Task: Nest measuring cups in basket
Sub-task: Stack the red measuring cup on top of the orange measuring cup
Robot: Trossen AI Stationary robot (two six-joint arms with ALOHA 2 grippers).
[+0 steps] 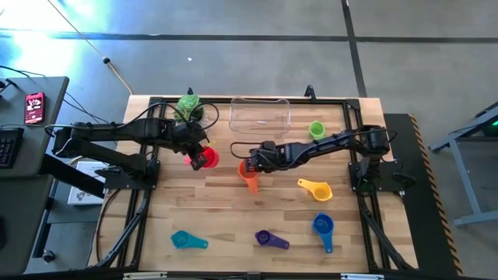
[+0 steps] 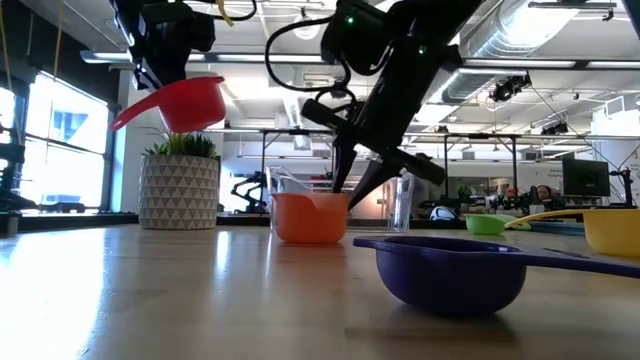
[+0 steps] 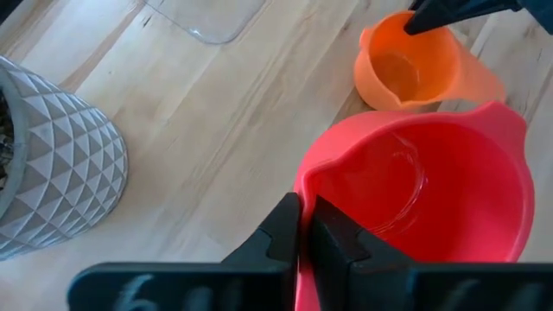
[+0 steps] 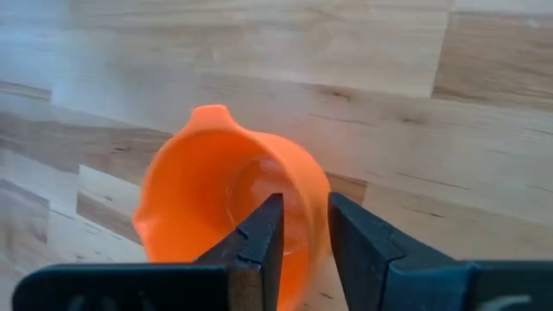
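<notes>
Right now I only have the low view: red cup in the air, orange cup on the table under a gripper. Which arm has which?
Observer: The left gripper is shut on the red cup by its rim; the right gripper is at the orange cup.
Operator: Is the right one clamped on it?
Observer: No. In the right wrist view its fingers stand apart, with a gap over the cup.
Operator: Anything in the basket?
Observer: From above, no cup is in the basket; the green cup sits on the table beside it.
</notes>
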